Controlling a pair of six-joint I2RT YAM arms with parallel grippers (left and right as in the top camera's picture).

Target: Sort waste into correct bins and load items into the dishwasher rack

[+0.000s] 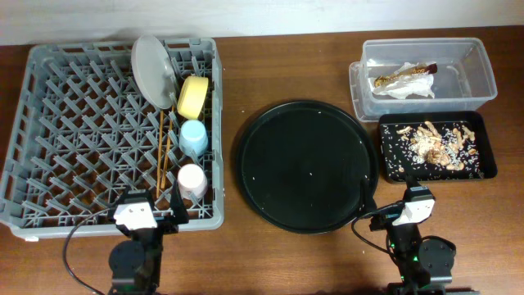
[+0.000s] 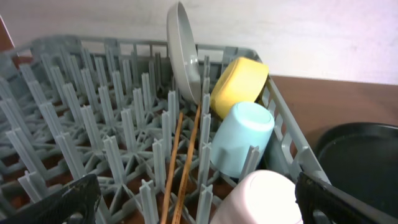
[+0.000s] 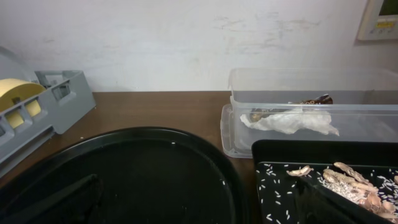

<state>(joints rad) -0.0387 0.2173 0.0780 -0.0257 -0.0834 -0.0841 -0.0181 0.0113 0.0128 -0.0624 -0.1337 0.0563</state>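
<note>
The grey dishwasher rack (image 1: 74, 123) holds the white plate (image 1: 153, 70) on edge, the yellow bowl (image 1: 193, 96), the light-blue cup (image 1: 194, 137), the pink cup (image 1: 192, 180) and the chopsticks (image 1: 164, 152). The left wrist view shows them too: plate (image 2: 183, 53), bowl (image 2: 239, 84), blue cup (image 2: 242, 137), pink cup (image 2: 261, 199), chopsticks (image 2: 186, 162). The napkin with its wrapper (image 1: 405, 82) lies in the clear tub (image 1: 479, 78). The food scraps (image 1: 438, 146) lie in the black rectangular tray (image 1: 485, 170). My left gripper (image 1: 153, 201) (image 2: 199, 205) is open and empty at the rack's front edge. My right gripper (image 1: 390, 197) (image 3: 199, 205) is open and empty.
A large round black tray (image 1: 307, 164) with a few rice grains lies between the rack and the bins. The right wrist view shows it (image 3: 137, 174) below the jaws, with the tub (image 3: 311, 93) and the scrap tray (image 3: 280, 180) to the right.
</note>
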